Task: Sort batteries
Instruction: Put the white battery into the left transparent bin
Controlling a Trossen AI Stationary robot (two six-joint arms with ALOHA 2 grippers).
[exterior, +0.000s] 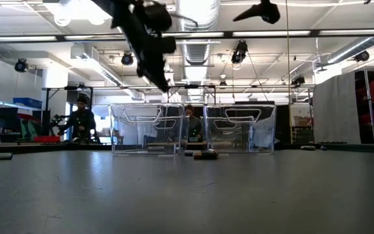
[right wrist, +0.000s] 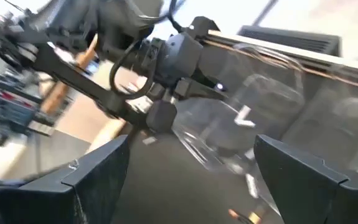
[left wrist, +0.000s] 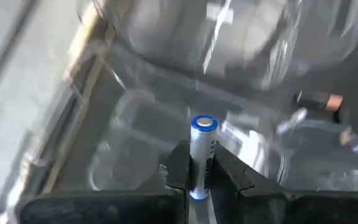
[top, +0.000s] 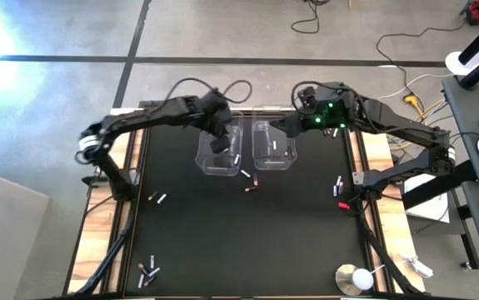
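Two clear plastic bins stand side by side at the table's far middle, the left bin (top: 221, 152) and the right bin (top: 274, 147). My left gripper (top: 217, 142) hangs over the left bin, shut on a silvery-white battery (left wrist: 202, 142) with blue ends. My right gripper (right wrist: 191, 180) is open and holds nothing; it hovers above the right bin's far side (top: 287, 125). A white battery (right wrist: 246, 117) lies in a bin. Loose batteries lie on the black mat in front of the bins (top: 249, 182), at the left (top: 157, 198), the near left (top: 147, 271) and the right (top: 339, 185). My left gripper pinches the battery's body (left wrist: 201, 171) between its two fingers (left wrist: 179, 169). The battery lies along the fingers, and its blue-capped end (left wrist: 203, 123) sticks out past the fingertips. The fingers slant down from the table's left. The battery is lifted clear, above the left bin.
A red clip-like piece (top: 343, 204) lies at the mat's right edge, and a round white-topped disc (top: 356, 277) sits at the near right corner. In the low view a dark battery (exterior: 205, 154) lies before the bins. People show in the room behind (exterior: 82, 120).
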